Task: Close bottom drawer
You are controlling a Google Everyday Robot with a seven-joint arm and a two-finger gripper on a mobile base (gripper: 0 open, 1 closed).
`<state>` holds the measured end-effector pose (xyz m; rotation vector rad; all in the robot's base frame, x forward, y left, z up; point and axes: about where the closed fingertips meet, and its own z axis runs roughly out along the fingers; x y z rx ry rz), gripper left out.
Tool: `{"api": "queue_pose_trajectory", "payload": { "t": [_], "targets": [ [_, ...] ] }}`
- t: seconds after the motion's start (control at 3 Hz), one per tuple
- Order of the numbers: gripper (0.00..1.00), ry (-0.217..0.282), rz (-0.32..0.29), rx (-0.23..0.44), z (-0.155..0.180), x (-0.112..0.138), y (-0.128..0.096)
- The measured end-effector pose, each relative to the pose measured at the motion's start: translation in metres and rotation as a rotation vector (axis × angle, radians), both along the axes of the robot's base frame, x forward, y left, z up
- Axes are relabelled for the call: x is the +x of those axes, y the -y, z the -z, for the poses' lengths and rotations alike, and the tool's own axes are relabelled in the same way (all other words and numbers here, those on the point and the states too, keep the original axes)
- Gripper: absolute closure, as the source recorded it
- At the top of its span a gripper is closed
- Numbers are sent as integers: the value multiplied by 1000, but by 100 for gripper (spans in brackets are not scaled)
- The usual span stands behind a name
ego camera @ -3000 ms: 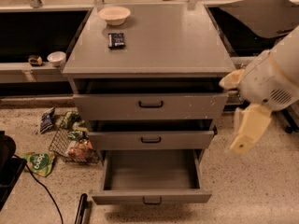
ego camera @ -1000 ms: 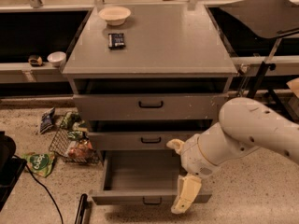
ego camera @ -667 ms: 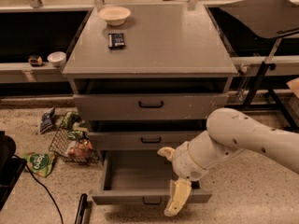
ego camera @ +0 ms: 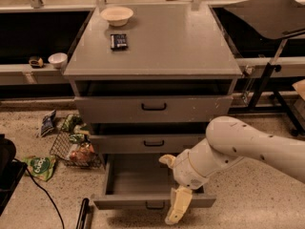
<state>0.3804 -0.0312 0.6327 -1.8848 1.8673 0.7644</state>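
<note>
The bottom drawer point(ego camera: 124, 202) of the grey cabinet is pulled out and looks empty inside. It has a slim front panel and a small black handle point(ego camera: 155, 205). My gripper point(ego camera: 177, 205) hangs at the end of the white arm point(ego camera: 238, 147), which comes in from the right. It is at the drawer's front panel, just right of the handle. I cannot tell whether it touches the panel. The middle drawer point(ego camera: 152, 143) and the top drawer point(ego camera: 153, 108) stand slightly out.
A bowl point(ego camera: 116, 15) and a dark packet point(ego camera: 118, 41) lie on the cabinet top. A wire basket point(ego camera: 76, 149) with snack bags and loose bags point(ego camera: 42, 167) sit on the floor to the left. A black cable point(ego camera: 45, 194) and a dark stand point(ego camera: 267, 80) are nearby.
My arm has swung from the cabinet's right side down and left to the bottom drawer's front. The drawer stays pulled out about as far.
</note>
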Motion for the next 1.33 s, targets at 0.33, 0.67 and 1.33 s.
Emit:
{"api": "queue_pose_trajectory", "payload": {
  "t": [0.33, 0.67, 1.33],
  "targets": [
    [0, 1, -20, -37, 43, -4, -10],
    [0, 9, -51, -58, 105, -12, -26],
    [0, -13, -70, -19, 211, -21, -44]
  ]
}}
